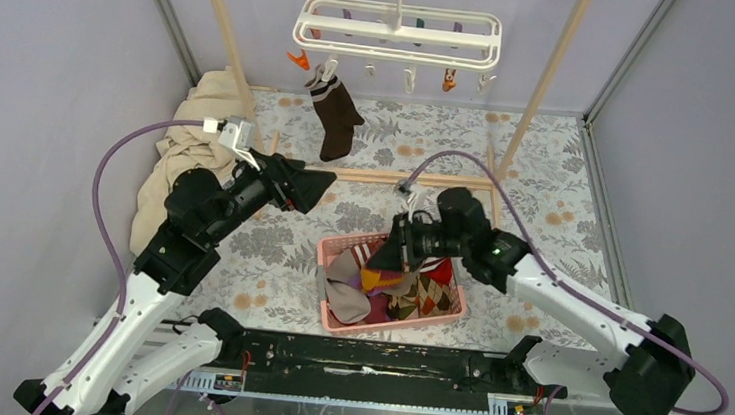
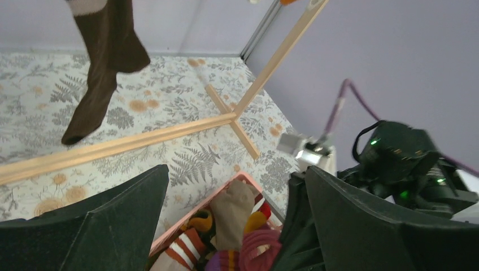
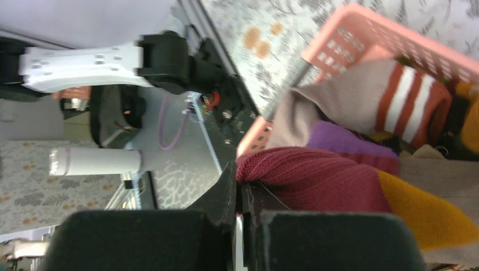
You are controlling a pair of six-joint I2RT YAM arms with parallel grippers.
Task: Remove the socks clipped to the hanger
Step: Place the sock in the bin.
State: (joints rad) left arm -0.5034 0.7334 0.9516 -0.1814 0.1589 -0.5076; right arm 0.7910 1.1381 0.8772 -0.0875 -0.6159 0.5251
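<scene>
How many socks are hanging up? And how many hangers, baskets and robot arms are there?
Hanging sock: 1
Hanger: 1
Basket: 1
Robot arms, left arm and right arm: 2
Total: 5

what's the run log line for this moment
left gripper: open, empty, near basket | right gripper: shut on maroon sock over basket | hanger: brown sock clipped

Bright, even light, soft shadows — wrist views blurred, right pincer (image 3: pixel 240 195) defocused.
</scene>
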